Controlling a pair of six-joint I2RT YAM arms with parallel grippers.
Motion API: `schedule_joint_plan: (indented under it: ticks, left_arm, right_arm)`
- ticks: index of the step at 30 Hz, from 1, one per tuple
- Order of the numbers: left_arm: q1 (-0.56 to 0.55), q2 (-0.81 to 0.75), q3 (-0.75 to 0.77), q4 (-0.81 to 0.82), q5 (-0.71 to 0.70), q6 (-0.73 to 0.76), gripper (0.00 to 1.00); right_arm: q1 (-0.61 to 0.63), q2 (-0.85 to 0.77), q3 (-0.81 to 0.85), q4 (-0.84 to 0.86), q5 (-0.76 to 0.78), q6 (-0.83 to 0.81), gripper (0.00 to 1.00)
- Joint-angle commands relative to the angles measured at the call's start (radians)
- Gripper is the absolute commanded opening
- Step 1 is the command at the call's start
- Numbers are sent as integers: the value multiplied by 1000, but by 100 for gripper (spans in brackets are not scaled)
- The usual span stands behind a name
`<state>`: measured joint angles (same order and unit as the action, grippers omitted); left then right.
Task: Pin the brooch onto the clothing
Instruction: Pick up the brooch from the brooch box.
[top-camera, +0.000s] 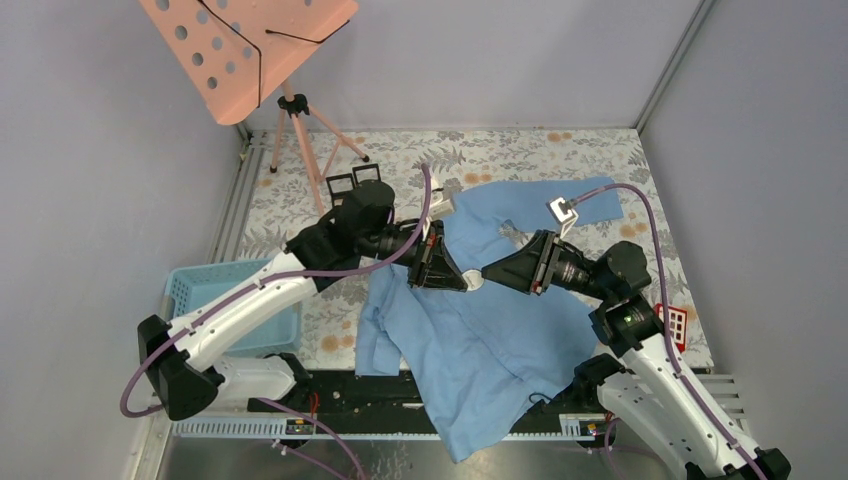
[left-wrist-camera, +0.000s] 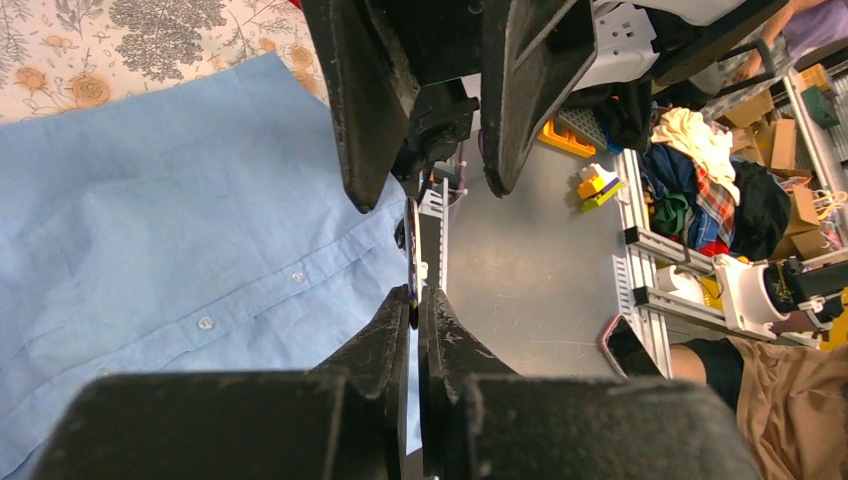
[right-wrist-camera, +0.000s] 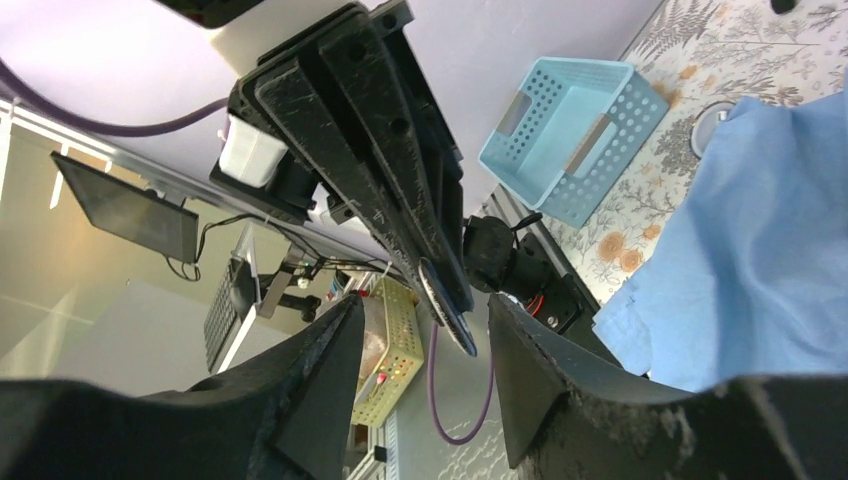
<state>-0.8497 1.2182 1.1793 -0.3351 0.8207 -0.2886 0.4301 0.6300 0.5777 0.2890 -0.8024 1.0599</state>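
The clothing, a light blue button-up shirt (top-camera: 480, 340), lies spread on the table and hangs over the near edge; its button placket (left-wrist-camera: 200, 320) shows in the left wrist view. Above it my left gripper (top-camera: 462, 280) is shut on the brooch (top-camera: 476, 281), a thin round disc seen edge-on (left-wrist-camera: 412, 250) between the fingertips. My right gripper (right-wrist-camera: 425, 320) faces it tip to tip and stands open. Its fingers are on either side of the brooch (right-wrist-camera: 447, 300) without touching it. The shirt (right-wrist-camera: 760, 250) lies below, to the right.
A light blue plastic basket (top-camera: 235, 300) stands at the left near the left arm. A pink perforated music stand (top-camera: 245, 50) on a tripod is at the back left. A small red and white object (top-camera: 672, 322) lies by the right arm. A floral cloth (top-camera: 560, 155) covers the table.
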Motion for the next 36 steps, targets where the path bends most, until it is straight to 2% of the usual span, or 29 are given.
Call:
schedule_joint_plan:
  ticks: [1, 6, 23, 30, 32, 34, 36]
  left_arm:
    - [15, -22, -11, 87, 72, -31, 0]
    - [20, -14, -12, 94, 83, -42, 0]
    - [21, 6, -12, 105, 110, -61, 0]
    - [22, 11, -9, 101, 100, -72, 0]
    - [22, 8, -6, 99, 81, -72, 12]
    - [26, 4, -3, 105, 75, -76, 34]
    - [30, -4, -4, 108, 54, -79, 50]
  right_arm:
    - [1, -11, 5, 71, -77, 5, 55]
    - [2, -15, 21, 0, -85, -38, 51]
    - [32, 13, 10, 45, -80, -20, 29]
    - [59, 50, 14, 57, -53, -31, 0]
    - [66, 59, 21, 75, -44, -17, 0]
    - [72, 46, 18, 94, -22, -6, 0]
    - [73, 20, 8, 94, 3, -9, 0]
